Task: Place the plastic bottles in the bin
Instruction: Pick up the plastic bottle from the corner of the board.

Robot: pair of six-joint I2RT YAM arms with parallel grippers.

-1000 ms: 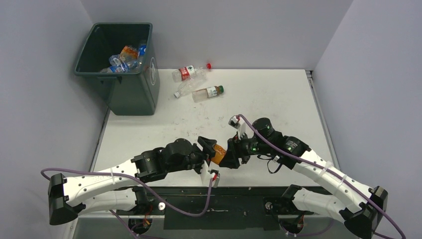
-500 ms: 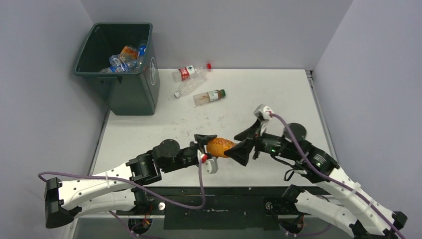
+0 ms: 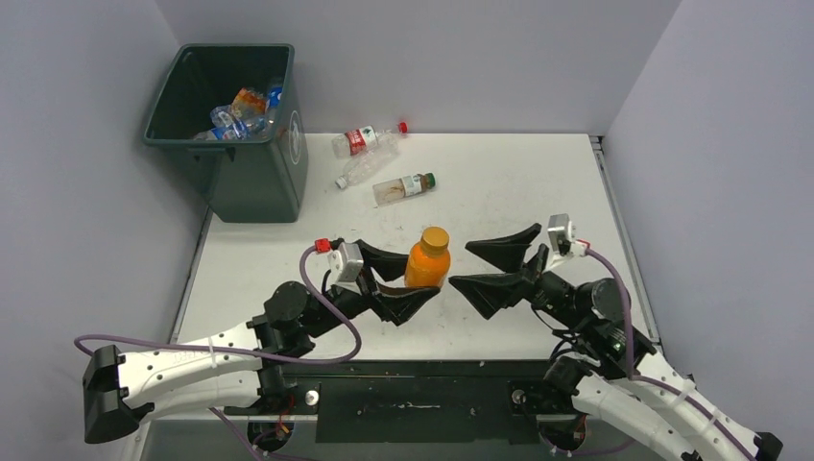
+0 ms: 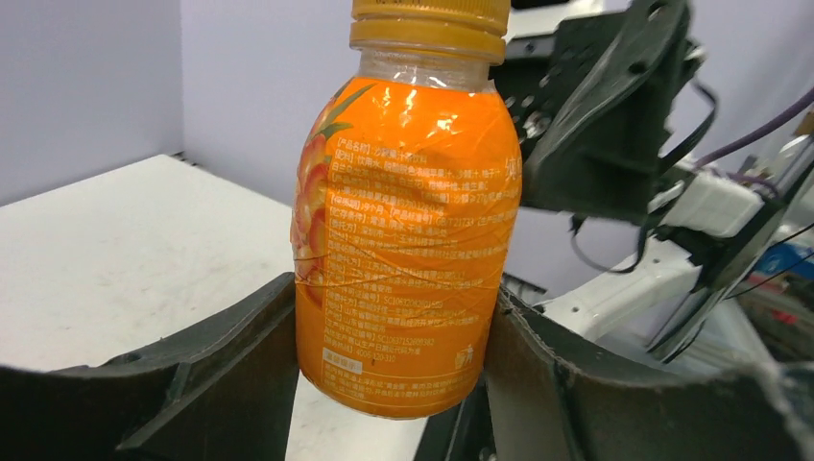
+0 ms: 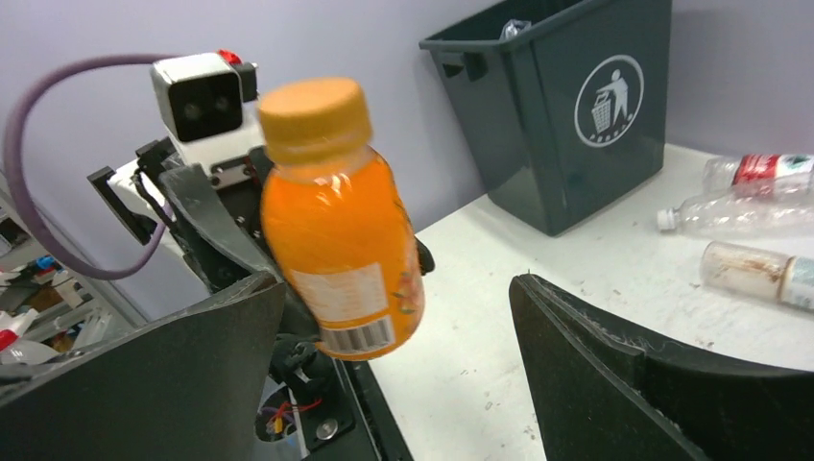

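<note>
While top view just shows the orange bottle [image 3: 428, 259] upright near the bench's [image 3: 518, 182] near edge, left wrist view confirms my left hand [image 3: 420, 280] pinching its lower body. I see my right hand [image 3: 461, 266] spread, clear of it. I've got the bin [image 3: 251, 182] at far left corner; its sticker [image 5: 614, 100] shows face-on in right wrist view.

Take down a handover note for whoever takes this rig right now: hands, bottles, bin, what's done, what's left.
Left hand: shut on the orange bottle, held upright.
Right hand: open, empty, beside that bottle.
Bin: far left, several bottles inside.
Done: those are binned.
Left: the orange bottle, plus three lying on the table right of the bin: red-label bottle, clear bottle, green-cap bottle.
</note>
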